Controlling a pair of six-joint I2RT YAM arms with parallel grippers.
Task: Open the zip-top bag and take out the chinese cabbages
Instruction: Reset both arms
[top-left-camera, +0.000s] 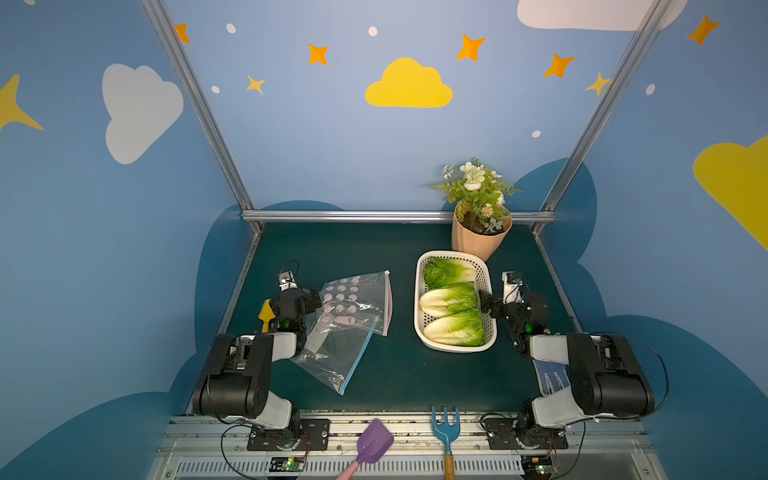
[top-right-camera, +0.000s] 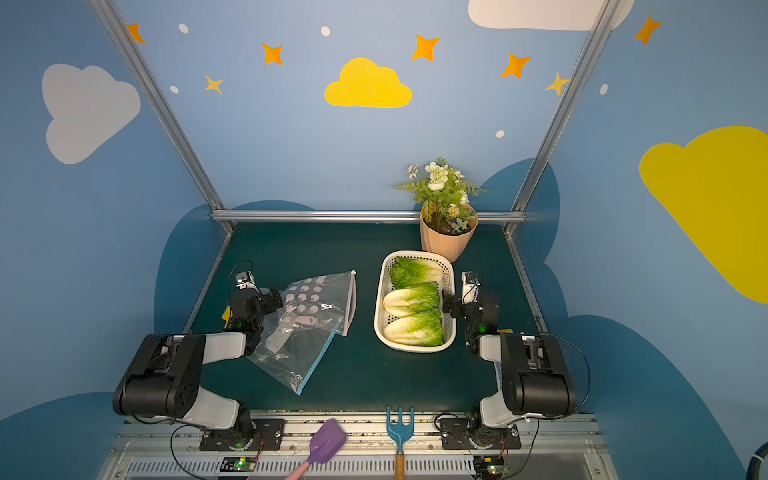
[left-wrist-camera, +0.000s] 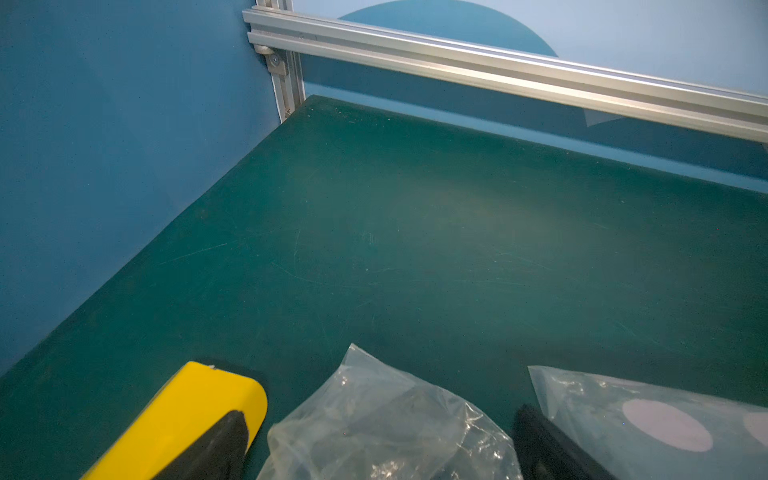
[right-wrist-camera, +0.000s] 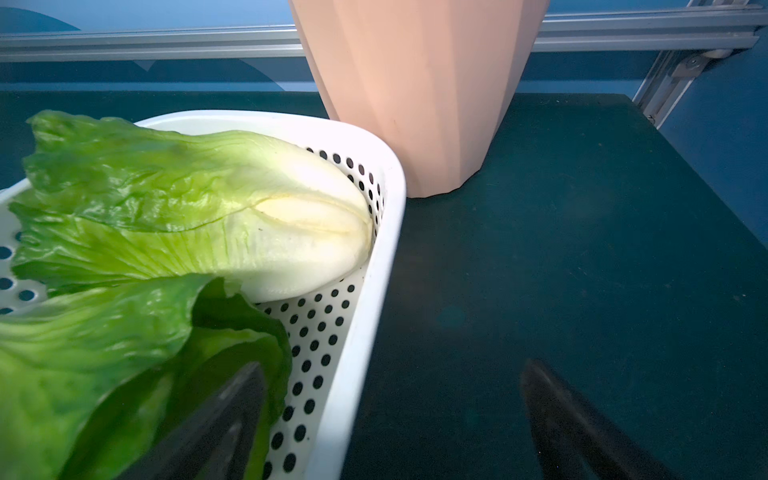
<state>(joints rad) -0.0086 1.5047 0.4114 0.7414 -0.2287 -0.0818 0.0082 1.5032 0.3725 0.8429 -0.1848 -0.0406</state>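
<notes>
- The zip-top bag (top-left-camera: 349, 320) lies left of the basket (top-left-camera: 417, 307).
- The chinese cabbages (top-left-camera: 451, 299) lie side by side in the basket.
- The potted plant (top-left-camera: 478, 241) stands just behind the basket.
- A toy spade (top-left-camera: 374, 444) and a garden fork (top-left-camera: 445, 428) lie at the front rail.

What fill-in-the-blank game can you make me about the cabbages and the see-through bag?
The chinese cabbages number ____.
They lie in a white ____, not in the zip-top bag.
The left gripper and the right gripper both stand ____.
The pot behind them holds a plant with ____ flowers.
Missing words: three; basket; open; white.
</notes>
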